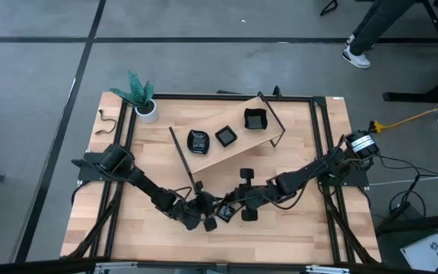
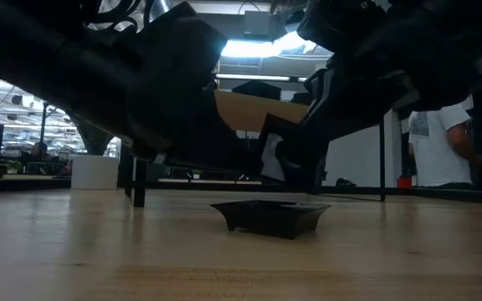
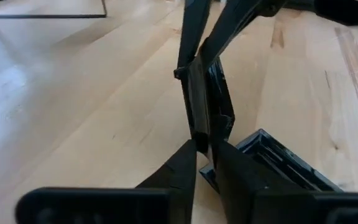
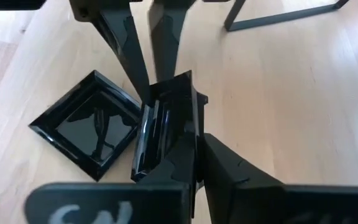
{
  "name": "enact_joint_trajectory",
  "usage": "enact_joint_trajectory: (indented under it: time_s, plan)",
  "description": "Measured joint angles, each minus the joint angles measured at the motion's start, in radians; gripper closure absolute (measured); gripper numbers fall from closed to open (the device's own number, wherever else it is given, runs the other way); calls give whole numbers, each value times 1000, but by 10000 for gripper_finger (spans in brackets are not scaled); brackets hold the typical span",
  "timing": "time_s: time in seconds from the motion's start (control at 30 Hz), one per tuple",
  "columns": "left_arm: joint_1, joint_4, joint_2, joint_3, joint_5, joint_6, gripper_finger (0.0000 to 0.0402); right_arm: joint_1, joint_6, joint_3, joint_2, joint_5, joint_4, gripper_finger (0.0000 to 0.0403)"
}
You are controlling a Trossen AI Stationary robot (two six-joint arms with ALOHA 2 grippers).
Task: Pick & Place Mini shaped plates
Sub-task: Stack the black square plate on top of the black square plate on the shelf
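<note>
Two of my grippers meet low over the front middle of the tabletop (image 1: pixel 295 221), each nipping the same small black plate (image 4: pixel 169 121) held up on edge between us. My right gripper (image 4: pixel 199 149) has its jaws pinched on one rim of that plate; my left gripper (image 3: pixel 205 148) comes in from the opposite side with its jaws narrowed around the other rim, though whether they press it or stand just off it I cannot tell. Just beside the held plate, a square black plate (image 4: pixel 86 127) lies flat on the wood, apart from both sets of jaws; from table height it sits alone under my arms. Farther back, a slanted wooden board (image 1: pixel 230 141) on a dark wire frame carries three more black plates (image 1: pixel 226 135) in a row. A white pot with a green plant (image 1: pixel 144 103) stands at the far left corner. A person (image 2: pixel 438 150) in a pale shirt is beyond the table.
</note>
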Motion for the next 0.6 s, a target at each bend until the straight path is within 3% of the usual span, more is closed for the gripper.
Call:
enact_joint_trajectory:
  time_s: [0.3, 0.6]
  plan:
    - [3, -235, -155, 0, 40, 22, 290, -28, 46, 0, -16, -81, -2, 382]
    - [-24, -388, -274, -1, 49, 50, 281, -58, 47, 0, -61, -129, -4, 382]
